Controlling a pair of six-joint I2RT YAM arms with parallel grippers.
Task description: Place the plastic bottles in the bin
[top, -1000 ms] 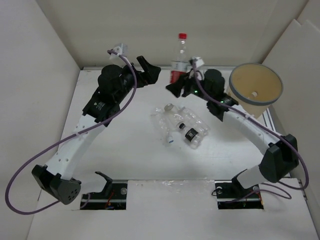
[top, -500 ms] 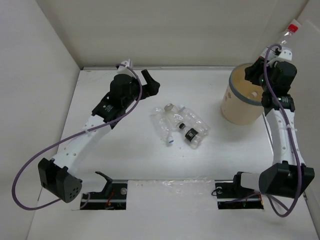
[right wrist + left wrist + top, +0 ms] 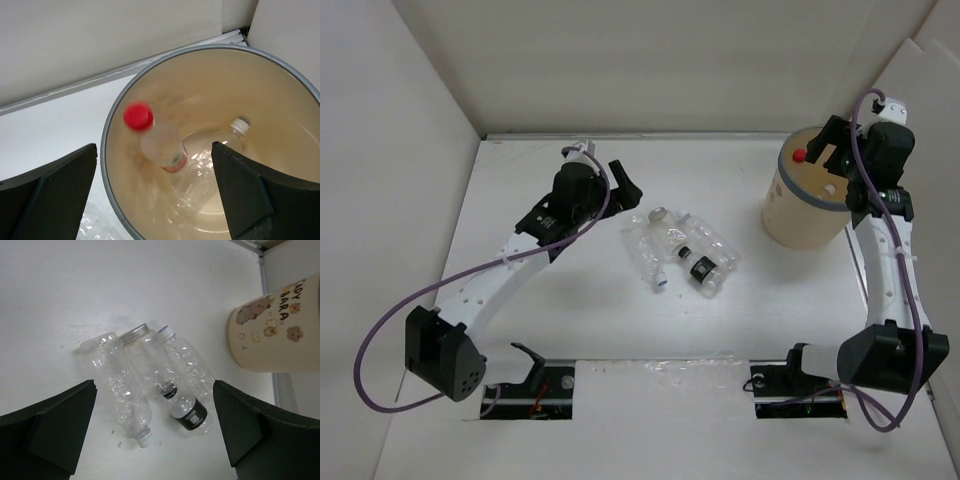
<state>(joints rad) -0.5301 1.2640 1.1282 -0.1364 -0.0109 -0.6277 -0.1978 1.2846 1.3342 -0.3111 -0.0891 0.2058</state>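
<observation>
The tan bin (image 3: pixel 788 222) is standing at the far right of the table (image 3: pixel 570 300). A red cap (image 3: pixel 800 155) is showing inside the bin's rim, and the right gripper (image 3: pixel 832 148) is hanging directly above it. Left of the bin, several clear bottles (image 3: pixel 678 250) are lying clustered together. The left gripper (image 3: pixel 620 180) is hovering farther left.

Robotics lab bench, white table (image 3: pixel 590 320) boxed by plain panels (image 3: pixel 670 60), two cabled arms (image 3: pixel 492 272) bolted on

Four bottles (image 3: pixel 145 365) on the table (image 3: pixel 60 285), two bottles (image 3: pixel 162 145) in one bin (image 3: pixel 280 110)
</observation>
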